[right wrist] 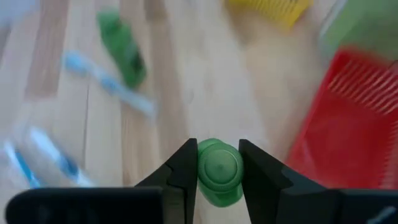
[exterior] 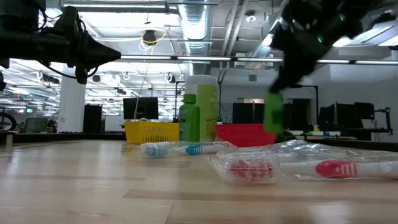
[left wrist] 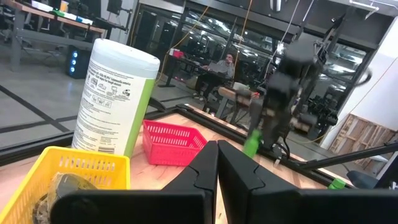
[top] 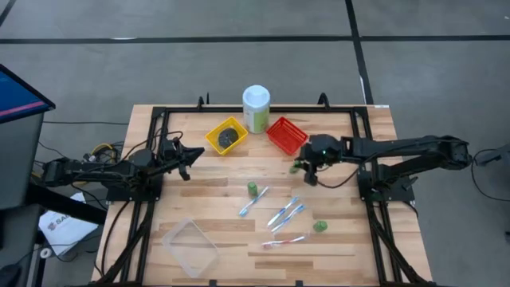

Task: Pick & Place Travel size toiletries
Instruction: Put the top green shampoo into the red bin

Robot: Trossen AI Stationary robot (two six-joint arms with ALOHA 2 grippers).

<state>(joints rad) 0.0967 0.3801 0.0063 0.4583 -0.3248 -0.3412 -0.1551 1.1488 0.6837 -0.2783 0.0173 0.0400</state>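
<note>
The right claw (top: 301, 169) grips a small green bottle (right wrist: 219, 170) between its two fingers, held above the table (top: 215, 231) just in front of the red basket (top: 286, 134). The left claw (top: 194, 150) is pinched fully closed and empty, raised just left of the yellow basket (top: 226, 136) — dark items lie inside that basket.

Relative to the red basket, further toward the table's front:
- a green bottle (top: 252, 189) standing upright, touching one blue toothbrush (top: 254, 201);
- two more blue toothbrushes (top: 286, 213) side by side;
- another green bottle (top: 320, 227);
- a pink toothbrush (top: 285, 241) nearest the front edge.
</note>
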